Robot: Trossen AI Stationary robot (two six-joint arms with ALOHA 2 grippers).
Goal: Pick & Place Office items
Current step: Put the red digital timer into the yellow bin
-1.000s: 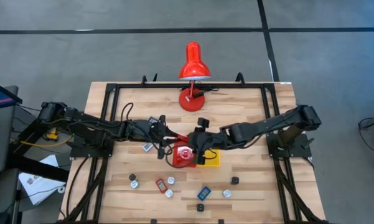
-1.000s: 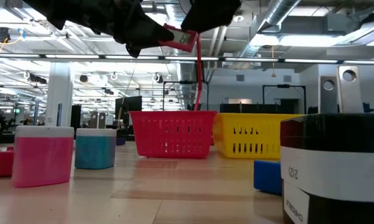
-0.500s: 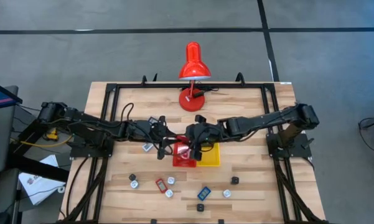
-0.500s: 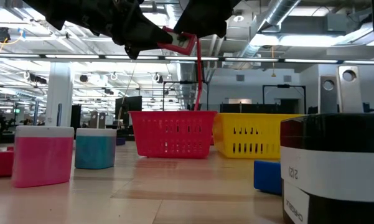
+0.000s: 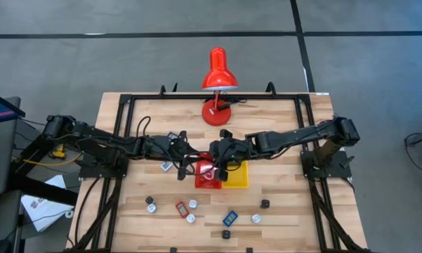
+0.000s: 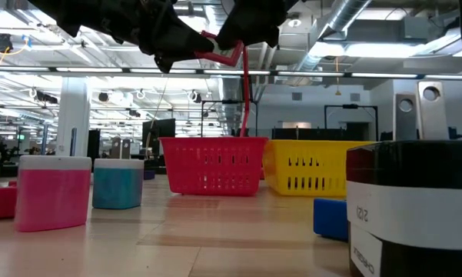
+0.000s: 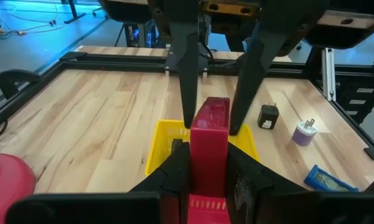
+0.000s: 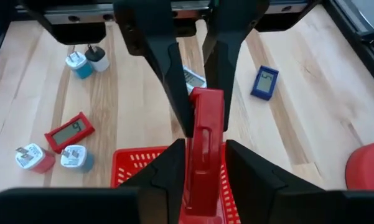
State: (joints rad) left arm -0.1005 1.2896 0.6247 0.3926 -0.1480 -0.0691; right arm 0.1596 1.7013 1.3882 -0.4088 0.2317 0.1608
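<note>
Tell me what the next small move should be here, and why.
Probably close the right gripper: the left gripper pinches the red item in the air above the red tray, and the right one has its fingers around it but not yet shut on it.

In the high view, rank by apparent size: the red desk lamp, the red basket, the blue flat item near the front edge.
1. Red desk lamp, clearly largest.
2. Red basket, partly hidden under the tools, so its full extent is unsure.
3. Blue flat item, far smaller.
</note>
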